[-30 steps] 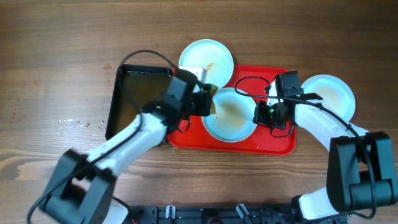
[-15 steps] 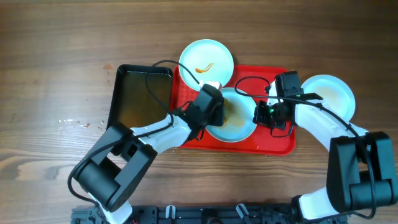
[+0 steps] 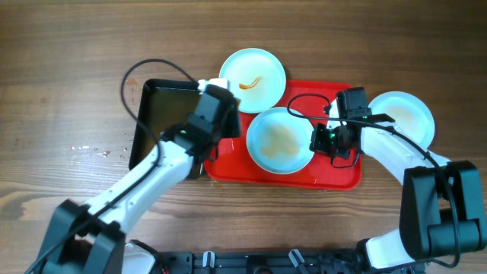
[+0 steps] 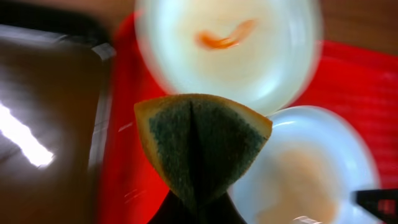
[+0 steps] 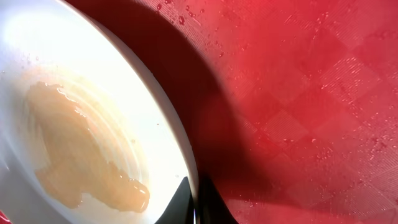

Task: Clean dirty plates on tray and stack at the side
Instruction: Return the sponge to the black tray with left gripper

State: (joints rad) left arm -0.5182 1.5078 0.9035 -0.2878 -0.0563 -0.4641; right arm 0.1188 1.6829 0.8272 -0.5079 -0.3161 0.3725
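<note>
The red tray point(image 3: 335, 173) holds one dirty plate point(image 3: 280, 140) with a pale brown smear. A second plate point(image 3: 252, 78) with an orange streak overlaps the tray's far left corner. A third smeared plate point(image 3: 403, 118) lies on the table right of the tray. My left gripper point(image 3: 215, 103) is shut on a yellow sponge with a green scouring face point(image 4: 202, 143), above the tray's left edge, near the streaked plate point(image 4: 227, 43). My right gripper point(image 3: 323, 138) is shut on the right rim of the middle plate point(image 5: 81, 124), with the rim between its fingers point(image 5: 194, 202).
A smaller black rectangular tray point(image 3: 163, 122) lies against the red tray's left side, under my left arm. The wooden table point(image 3: 76, 61) stretches around. Cables loop above both wrists.
My left gripper has lifted the sponge off the middle plate and swung left and back to the tray's left edge. The right gripper has kept its hold on the rim.
</note>
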